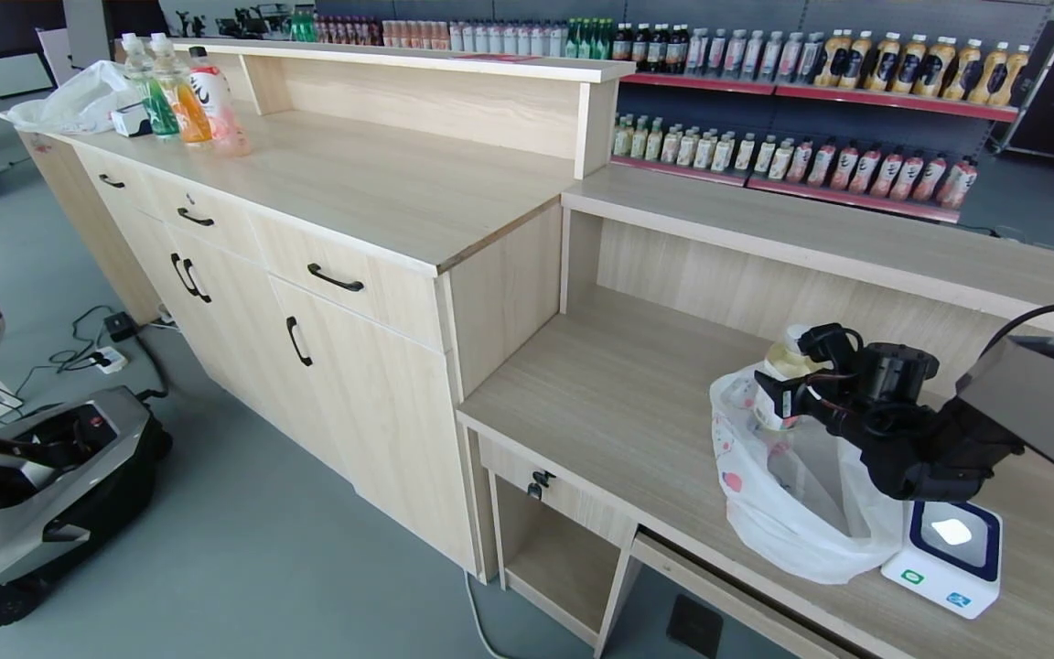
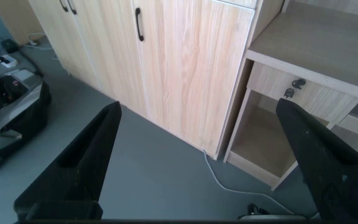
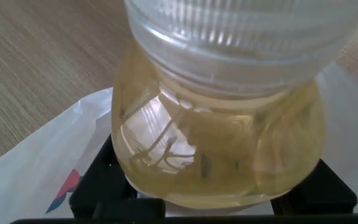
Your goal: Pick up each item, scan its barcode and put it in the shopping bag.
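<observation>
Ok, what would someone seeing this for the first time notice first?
The right claw gripping a bottle of yellowish drink at the mouth of the white shopping bag on the low desk, beside a scanner with its window lit. Next, three colourful bottles standing at the far end of the long counter.

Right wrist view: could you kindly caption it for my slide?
Right gripper holds a bottle of yellowish drink over the shopping bag.
</observation>
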Controlling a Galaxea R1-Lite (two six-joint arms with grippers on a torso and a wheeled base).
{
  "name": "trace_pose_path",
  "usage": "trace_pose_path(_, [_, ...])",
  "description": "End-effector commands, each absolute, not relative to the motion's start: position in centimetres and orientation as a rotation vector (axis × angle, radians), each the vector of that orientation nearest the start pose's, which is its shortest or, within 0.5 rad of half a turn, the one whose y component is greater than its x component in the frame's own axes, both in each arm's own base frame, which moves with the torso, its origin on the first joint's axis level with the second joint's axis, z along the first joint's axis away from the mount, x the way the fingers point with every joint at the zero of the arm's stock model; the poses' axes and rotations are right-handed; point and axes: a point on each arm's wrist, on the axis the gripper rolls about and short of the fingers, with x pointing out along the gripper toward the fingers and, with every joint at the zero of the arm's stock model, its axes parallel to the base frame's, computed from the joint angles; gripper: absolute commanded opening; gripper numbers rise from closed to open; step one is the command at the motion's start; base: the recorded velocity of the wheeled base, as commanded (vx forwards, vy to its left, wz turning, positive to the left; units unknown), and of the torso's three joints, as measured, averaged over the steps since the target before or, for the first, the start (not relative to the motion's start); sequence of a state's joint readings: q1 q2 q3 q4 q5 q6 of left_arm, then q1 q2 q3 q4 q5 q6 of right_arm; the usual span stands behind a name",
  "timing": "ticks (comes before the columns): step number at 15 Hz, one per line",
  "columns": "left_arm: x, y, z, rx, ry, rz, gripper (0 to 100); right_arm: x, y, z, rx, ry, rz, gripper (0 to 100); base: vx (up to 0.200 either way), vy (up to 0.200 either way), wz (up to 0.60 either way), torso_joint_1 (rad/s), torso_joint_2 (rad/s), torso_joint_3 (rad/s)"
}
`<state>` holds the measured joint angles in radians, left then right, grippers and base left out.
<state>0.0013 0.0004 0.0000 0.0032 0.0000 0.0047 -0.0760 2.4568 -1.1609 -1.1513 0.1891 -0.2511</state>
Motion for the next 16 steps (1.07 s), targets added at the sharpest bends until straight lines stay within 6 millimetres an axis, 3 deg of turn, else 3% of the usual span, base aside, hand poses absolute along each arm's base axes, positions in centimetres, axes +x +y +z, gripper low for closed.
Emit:
trace_pose_path(1, [-2.3, 0.0, 7.5, 0.005, 0.003, 0.002, 100, 45.1, -3.0, 1.9, -0.228, 0.154, 0.134, 0, 0.000, 0.000, 0.00, 0.000, 0.00, 0.000])
trace_pose_path(4, [-2.3, 0.0, 7.5, 0.005, 0.003, 0.002, 100, 44.8, -2.9, 1.9, -0.228, 0.160, 0.136, 0, 0.000, 0.000, 0.00, 0.000, 0.00, 0.000])
trace_pose_path(5, [-2.3, 0.0, 7.5, 0.005, 0.003, 0.002, 100, 44.8, -2.9, 2.1, -0.228, 0.158, 0.136, 100, 0.000, 0.000, 0.00, 0.000, 0.00, 0.000])
trace_pose_path(12, [-2.3, 0.0, 7.5, 0.005, 0.003, 0.002, 100, 44.2, -2.9, 3.6, -0.220, 0.138, 0.133, 100, 0.000, 0.000, 0.00, 0.000, 0.00, 0.000])
trace_pose_path(14, [-2.3, 0.0, 7.5, 0.005, 0.003, 0.002, 100, 44.0, -2.8, 5.6, -0.220, 0.101, 0.134, 100, 0.000, 0.000, 0.00, 0.000, 0.00, 0.000])
trace_pose_path(16, [-2.3, 0.0, 7.5, 0.005, 0.003, 0.002, 100, 43.2, -2.2, 9.0, -0.230, 0.035, 0.159, 100, 0.000, 0.000, 0.00, 0.000, 0.00, 0.000])
